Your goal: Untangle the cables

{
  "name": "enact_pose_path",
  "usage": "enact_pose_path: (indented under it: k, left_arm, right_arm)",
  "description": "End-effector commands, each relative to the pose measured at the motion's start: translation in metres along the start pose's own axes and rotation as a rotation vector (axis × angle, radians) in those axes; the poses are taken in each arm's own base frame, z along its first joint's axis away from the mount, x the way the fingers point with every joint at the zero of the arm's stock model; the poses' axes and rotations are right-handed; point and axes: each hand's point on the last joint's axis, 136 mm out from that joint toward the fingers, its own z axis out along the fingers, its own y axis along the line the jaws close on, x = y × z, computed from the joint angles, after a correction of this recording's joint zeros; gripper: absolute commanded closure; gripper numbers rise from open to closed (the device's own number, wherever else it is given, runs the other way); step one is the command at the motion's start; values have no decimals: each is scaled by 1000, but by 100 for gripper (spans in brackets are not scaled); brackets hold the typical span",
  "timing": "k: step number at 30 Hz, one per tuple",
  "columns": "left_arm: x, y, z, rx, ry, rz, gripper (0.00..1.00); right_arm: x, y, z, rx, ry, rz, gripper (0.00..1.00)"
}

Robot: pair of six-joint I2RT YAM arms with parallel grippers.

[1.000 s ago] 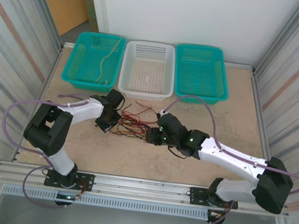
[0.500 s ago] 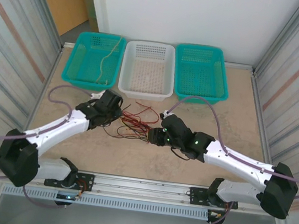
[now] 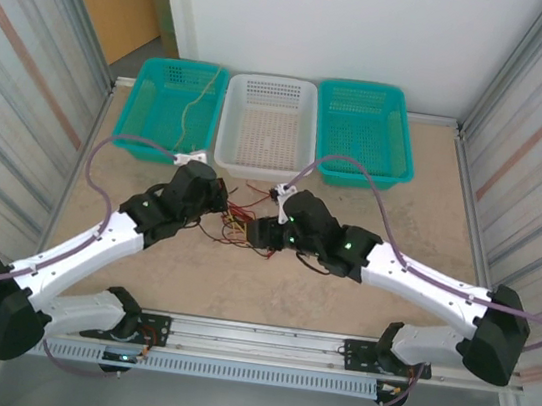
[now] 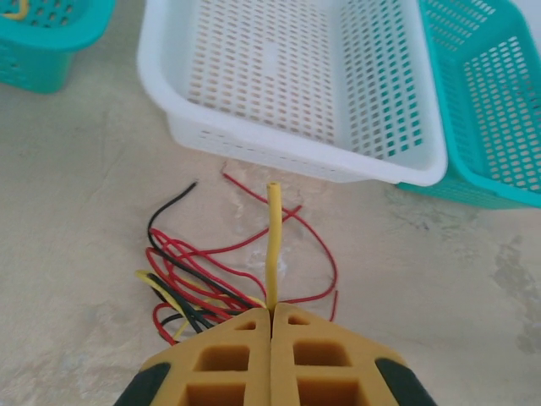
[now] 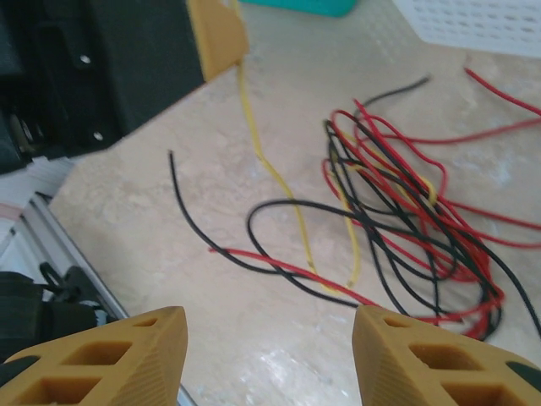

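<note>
The cables (image 3: 241, 223) lie in a loose red, black and yellow tangle on the table in front of the white basket (image 3: 262, 166). My left gripper (image 4: 271, 309) is shut on a yellow cable (image 4: 272, 245), whose short end sticks up past the fingertips; the red and black loops (image 4: 190, 269) lie to its left. From above, the left gripper (image 3: 217, 201) is at the tangle's left edge. My right gripper (image 5: 270, 331) is open above bare table, with the tangle (image 5: 406, 211) ahead to its right. The yellow cable (image 5: 255, 148) runs down from the left gripper's finger (image 5: 216, 34).
Three baskets stand in a row at the back: a teal basket (image 3: 141, 124) on the left holding a tan cable (image 3: 198, 102), the white one in the middle, another teal basket (image 3: 397, 165) on the right. Corrugated walls flank the table on both sides.
The left arm stretched forward and carried its shut gripper up over the tangle's edge. The right gripper moved left over the cables and its jaws opened wider.
</note>
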Motion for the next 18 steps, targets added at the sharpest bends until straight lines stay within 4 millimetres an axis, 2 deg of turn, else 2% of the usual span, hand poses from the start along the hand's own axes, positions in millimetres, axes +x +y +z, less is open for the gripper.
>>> enact_pose_path:
  k: [1,8,16,18]
  left_arm:
    - [-24,-30,-17,120,-58,8,100]
    - [-35,-42,-28,174,-70,-18,100]
    - [-38,-41,-33,189,-65,-50,100]
    - [-38,-41,-33,199,-58,-62,100]
  right_arm:
    - [-22,19,10,-90,-32,-60,46]
    - [-44,16,36,-128,-42,-33,48]
    - [-53,19,61,-162,-41,-23,52]
    - [-56,19,66,-162,-43,-21,56]
